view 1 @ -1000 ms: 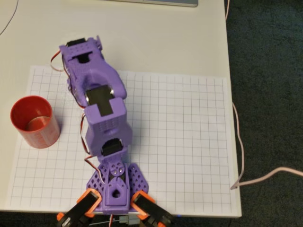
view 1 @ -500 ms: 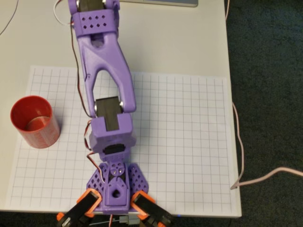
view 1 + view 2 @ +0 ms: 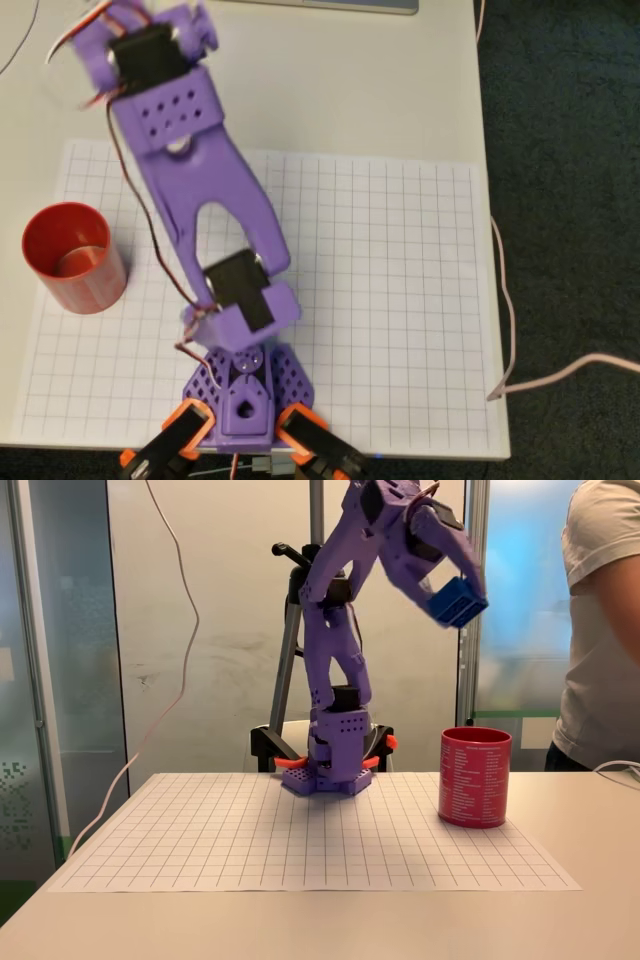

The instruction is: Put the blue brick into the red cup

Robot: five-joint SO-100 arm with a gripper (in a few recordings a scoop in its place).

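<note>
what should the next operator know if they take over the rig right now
Pincer: shut on the blue brick, held high in the air in the fixed view, roughly above the red cup.
Red cup: upright on the grid mat, apart from the arm; in the overhead view it sits at the mat's left edge and looks empty.
Done: brick grasped and lifted.
Left: line the brick up over the cup's opening, lower it, release.
A person stands at the right edge of the fixed view.

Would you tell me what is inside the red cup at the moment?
In the overhead view the red cup shows only its own red bottom. The blue brick is held high in the gripper, above the cup and not inside it.
</note>
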